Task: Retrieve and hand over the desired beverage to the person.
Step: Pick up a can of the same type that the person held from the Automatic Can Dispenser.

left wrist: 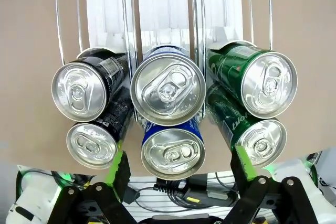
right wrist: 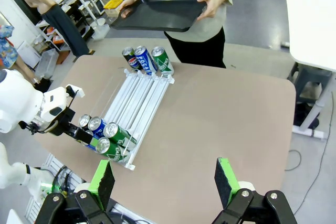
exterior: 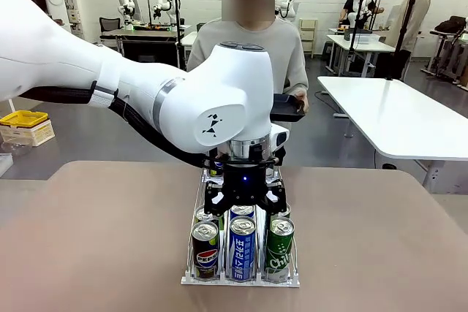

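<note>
Six cans showed in the left wrist view, packed two deep in three lanes of the white rack (exterior: 240,281) at the middle of the table's (exterior: 88,239) near edge. We judged that crowding the main hazard. The green pads (left wrist: 118,163) straddled the blue can (left wrist: 168,90) in the middle lane, with a black can (left wrist: 79,90) and a green can (left wrist: 265,77) close on either side. A descent off centre could set a pad on a neighbour's rim and tip it or jam it against the rails (and nothing told us which drink was wanted). The left gripper (left wrist: 179,156) stood spread wide just above the can tops, holding nothing and, as far as we could see, touching none. The right gripper (right wrist: 164,182) hung open and empty by the table's near edge. The person (exterior: 281,49) stood at the far edge holding a black tray (right wrist: 157,11).
</note>
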Controlling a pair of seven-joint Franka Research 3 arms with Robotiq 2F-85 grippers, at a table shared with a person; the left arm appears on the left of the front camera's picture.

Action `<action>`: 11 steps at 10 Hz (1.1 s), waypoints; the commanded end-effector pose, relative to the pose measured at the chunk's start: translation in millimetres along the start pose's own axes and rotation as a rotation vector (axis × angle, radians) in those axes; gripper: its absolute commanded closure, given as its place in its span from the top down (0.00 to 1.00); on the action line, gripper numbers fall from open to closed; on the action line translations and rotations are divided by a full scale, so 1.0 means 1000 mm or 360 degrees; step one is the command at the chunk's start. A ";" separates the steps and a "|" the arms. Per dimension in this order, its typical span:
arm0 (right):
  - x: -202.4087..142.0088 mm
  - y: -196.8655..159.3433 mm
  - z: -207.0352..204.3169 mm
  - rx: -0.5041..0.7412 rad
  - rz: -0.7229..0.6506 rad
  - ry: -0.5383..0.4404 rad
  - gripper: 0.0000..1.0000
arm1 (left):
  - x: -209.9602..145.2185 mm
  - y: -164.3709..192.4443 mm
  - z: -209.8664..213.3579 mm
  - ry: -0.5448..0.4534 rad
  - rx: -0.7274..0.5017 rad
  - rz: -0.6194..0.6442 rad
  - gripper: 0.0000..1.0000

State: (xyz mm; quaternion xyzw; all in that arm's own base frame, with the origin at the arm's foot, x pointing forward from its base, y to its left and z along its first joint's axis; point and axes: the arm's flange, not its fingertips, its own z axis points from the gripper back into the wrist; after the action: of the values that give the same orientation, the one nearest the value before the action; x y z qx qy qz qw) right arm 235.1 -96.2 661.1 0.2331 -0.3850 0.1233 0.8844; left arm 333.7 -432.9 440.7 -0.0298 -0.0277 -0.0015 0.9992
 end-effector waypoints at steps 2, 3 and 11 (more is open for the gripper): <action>0.001 -0.001 -0.002 0.0054 0.0010 -0.0006 1.00 | -0.004 0.010 0.003 -0.0030 -0.0008 -0.0033 1.00; 0.001 -0.001 -0.002 0.0054 0.0010 -0.0006 1.00 | -0.004 0.011 0.003 -0.0029 -0.0008 -0.0037 1.00; 0.001 -0.001 -0.002 0.0054 0.0010 -0.0006 1.00 | 0.000 0.009 -0.014 0.0041 0.0002 -0.0064 1.00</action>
State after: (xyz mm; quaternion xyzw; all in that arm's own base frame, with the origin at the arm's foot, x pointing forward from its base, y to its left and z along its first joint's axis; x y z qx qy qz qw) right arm 235.1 -96.2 661.1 0.2331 -0.3850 0.1233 0.8844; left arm 335.7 -426.2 428.0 -0.0205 -0.0181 -0.0123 0.9996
